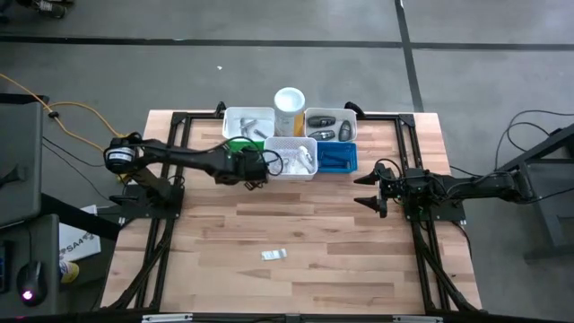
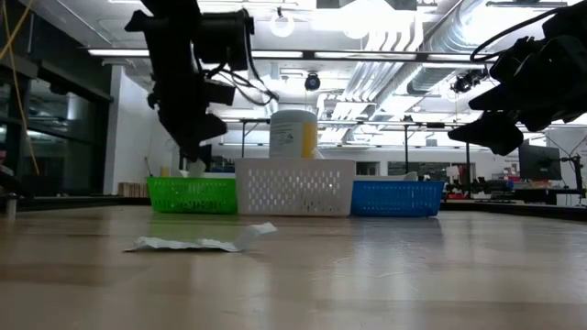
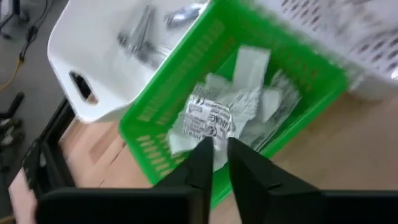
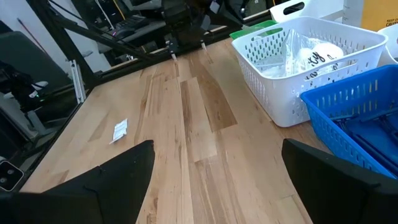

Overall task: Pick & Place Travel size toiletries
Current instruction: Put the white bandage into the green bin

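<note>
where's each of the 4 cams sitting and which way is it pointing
High: overhead, straight down; both arms, left gripper over green bin.
Low: table height, level across; packet lying in front.
Left wrist: looks down past its nearly closed fingers into the green bin's packets.
Right wrist: along the table past open right gripper.
Shared: high, low and right wrist all show the loose packet.

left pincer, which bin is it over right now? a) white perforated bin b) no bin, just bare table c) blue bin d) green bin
d: the left pincer hangs over the green bin, which already holds crinkly packets; the high view also puts it at that bin, and one packet lies out on the table.
</note>
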